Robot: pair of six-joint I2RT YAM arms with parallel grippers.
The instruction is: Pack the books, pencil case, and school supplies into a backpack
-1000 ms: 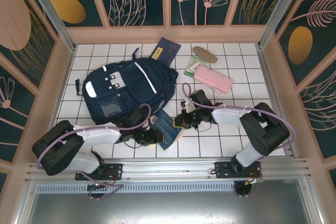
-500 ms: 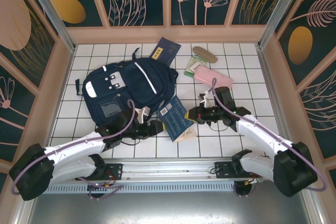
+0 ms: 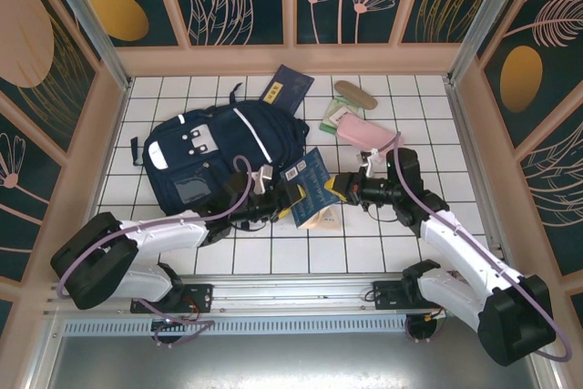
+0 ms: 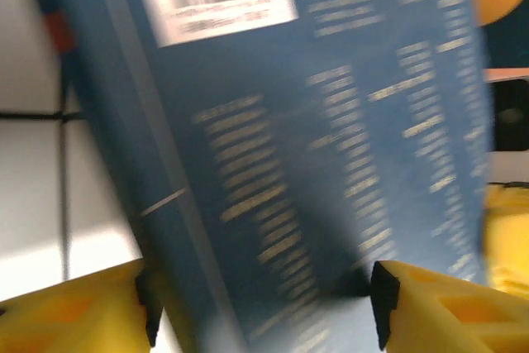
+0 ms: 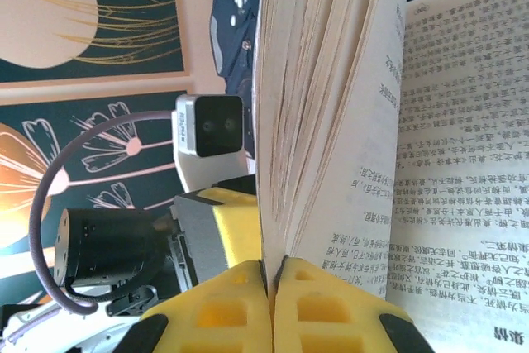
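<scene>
- backpack (image 3: pixel 223 152): lies flat, front up, on the left half of the bench (image 3: pixel 428 111). Soft fabric, will sag, so the mouth needs holding open. Can't tell if the zip is open.
- blue book (image 3: pixel 311 184): held up off the bench between the two arms, just right of the backpack's near-right corner. Barcode back cover faces up and toward the left arm. Long axis runs roughly near to far, tilted. It hangs open with pages fanning at the near edge. Judgement: light, stiff covers, floppy when open, and a pinch on thin sheets could tear or slip. Better taken across the spine or the whole closed block.
- dark book (image 3: pixel 287 87): flat at the far edge, just beyond the backpack.
- pencil case (image 3: pixel 372 137): pink, soft, on the bench far of the right arm.
- green pack (image 3: pixel 335 116) and tan piece (image 3: pixel 353 93): close together beside the pencil case.
- right fingers (image 5: pixel 240 312): closed tight on a thin sheet at the blue book's edge, carrying it.
- left fingers (image 4: pixel 446 307): spread wide, back cover spanning the gap, no clamp seen. In top view they sit at the book's left edge.
</scene>
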